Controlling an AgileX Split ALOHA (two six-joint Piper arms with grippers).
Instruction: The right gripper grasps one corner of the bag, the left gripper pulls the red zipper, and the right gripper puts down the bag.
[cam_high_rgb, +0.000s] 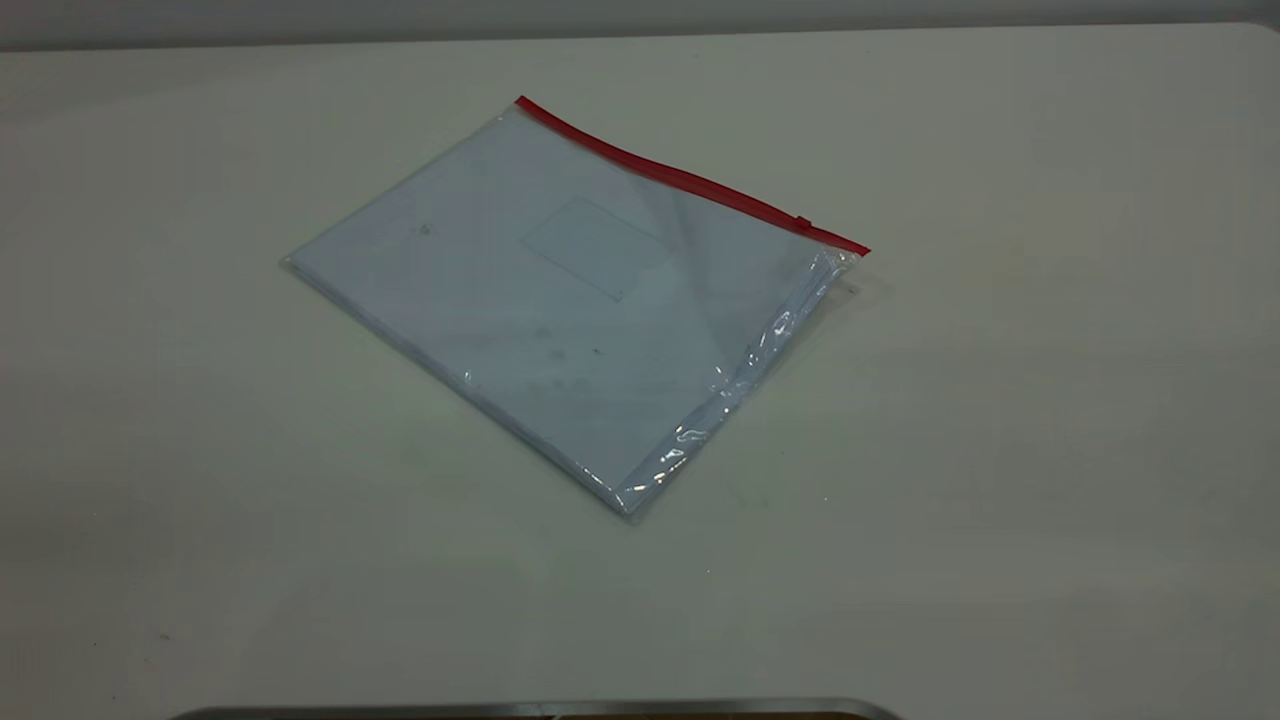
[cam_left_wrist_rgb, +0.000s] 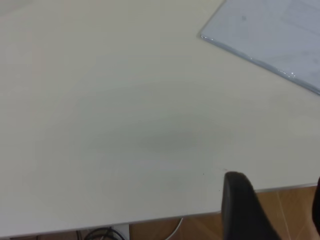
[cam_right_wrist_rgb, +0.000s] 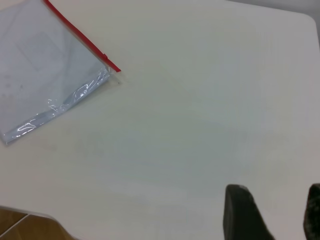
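Item: the bag (cam_high_rgb: 570, 300). It lay flat on the white table (cam_high_rgb: 1050, 420), unheld and well apart from both sets of jaws. White paper showed inside, under a faint label pocket (cam_high_rgb: 592, 248).

Item: the red zipper (cam_high_rgb: 690, 182). It ran along the bag's far long edge in the exterior view. Its slider tab (cam_high_rgb: 802, 222) sat close to the corner of the bag (cam_high_rgb: 858, 250), at the end nearer the right arm. Judged: with the slider at that end, pinning this corner would give the left gripper the whole strip to pull along.

Item: the right gripper (cam_right_wrist_rgb: 272, 212). Its jaws stood spread over bare table with nothing between them. The bag's zip corner (cam_right_wrist_rgb: 116, 71) lay well away from the jaws. Judged: parked, grasp not yet begun.

Item: the left gripper (cam_left_wrist_rgb: 280, 210). It hung over the table edge, the floor visible beyond. Its jaws stood parted and held nothing. A plain corner of the bag (cam_left_wrist_rgb: 202, 36), the one without the zip, lay well clear of them.

Not recorded: neither arm appeared in the exterior view. Both wrist views cropped the jaws, leaving only part of each finger visible. The left wrist view omitted the zipper altogether. The closure of the zip could not be made out.
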